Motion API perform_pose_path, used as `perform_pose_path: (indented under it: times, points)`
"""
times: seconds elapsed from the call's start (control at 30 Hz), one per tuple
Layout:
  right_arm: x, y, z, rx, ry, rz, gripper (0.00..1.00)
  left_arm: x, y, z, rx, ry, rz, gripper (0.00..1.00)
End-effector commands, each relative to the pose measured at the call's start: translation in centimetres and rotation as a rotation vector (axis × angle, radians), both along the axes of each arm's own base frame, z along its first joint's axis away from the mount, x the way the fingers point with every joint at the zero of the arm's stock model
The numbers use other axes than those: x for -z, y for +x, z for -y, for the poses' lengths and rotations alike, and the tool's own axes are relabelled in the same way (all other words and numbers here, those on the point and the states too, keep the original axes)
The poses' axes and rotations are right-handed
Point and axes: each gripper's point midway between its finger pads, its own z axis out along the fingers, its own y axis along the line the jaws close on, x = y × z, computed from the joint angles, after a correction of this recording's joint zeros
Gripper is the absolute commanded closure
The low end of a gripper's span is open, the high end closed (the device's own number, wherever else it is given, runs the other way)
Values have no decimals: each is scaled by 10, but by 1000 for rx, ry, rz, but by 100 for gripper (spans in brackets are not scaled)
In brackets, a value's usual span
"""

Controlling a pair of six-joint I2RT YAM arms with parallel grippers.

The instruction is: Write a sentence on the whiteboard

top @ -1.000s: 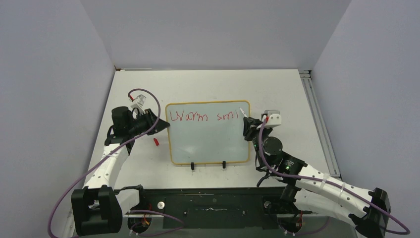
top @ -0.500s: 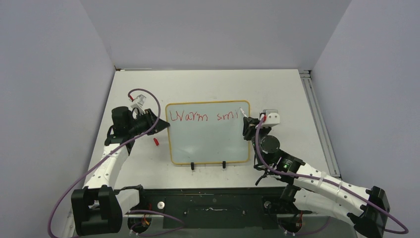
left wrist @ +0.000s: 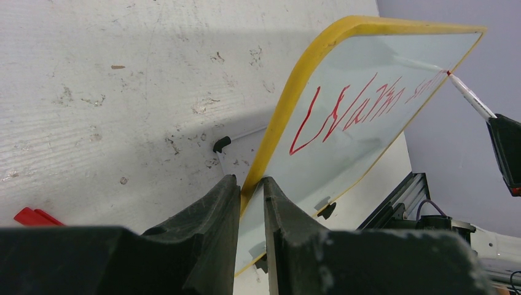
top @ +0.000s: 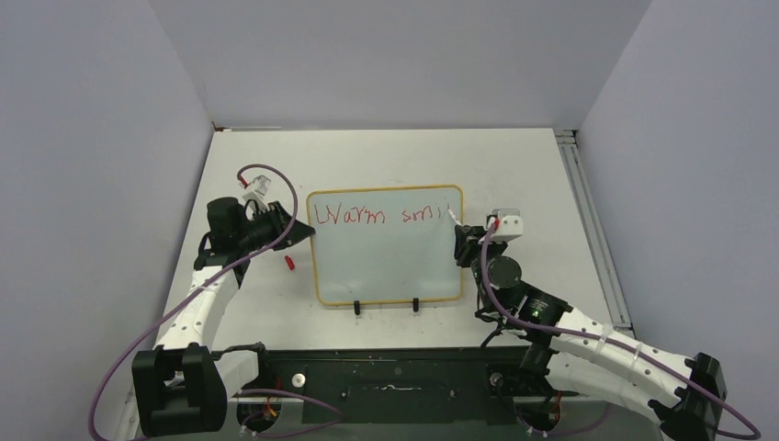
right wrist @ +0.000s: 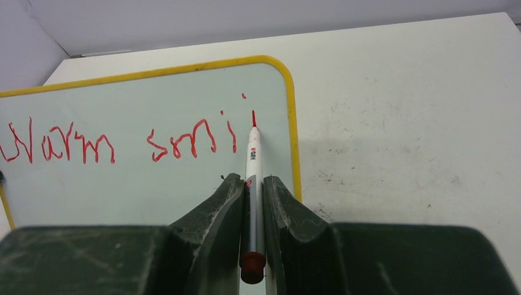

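Right wrist: marker (right wrist: 252,161) tip near whiteboard (right wrist: 135,184) right edge.

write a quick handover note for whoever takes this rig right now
Left end effector: shut on the left frame edge of the whiteboard, bracing it.
Right end effector: shut on the marker, red tip on the board near its top right corner.
Done: the sentence reads "Warm smi" plus the start of another stroke.
Left: the rest of the sentence; this line is nearly at the frame, so the bare lower part likely takes it.
A small red piece lies on the table left of the board.
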Motion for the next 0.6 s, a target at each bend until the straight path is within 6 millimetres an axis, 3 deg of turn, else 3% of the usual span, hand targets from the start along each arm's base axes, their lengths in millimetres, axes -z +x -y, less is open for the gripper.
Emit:
perform_pose_path:
  times: [0.0,0.57]
  points:
    - [11,-3,3,-1,7,-31,95,-24,6,2,17,9,78,81]
    - [27,-11,1,-38,12,-83,95,-25,6,2,19,7,79,81]
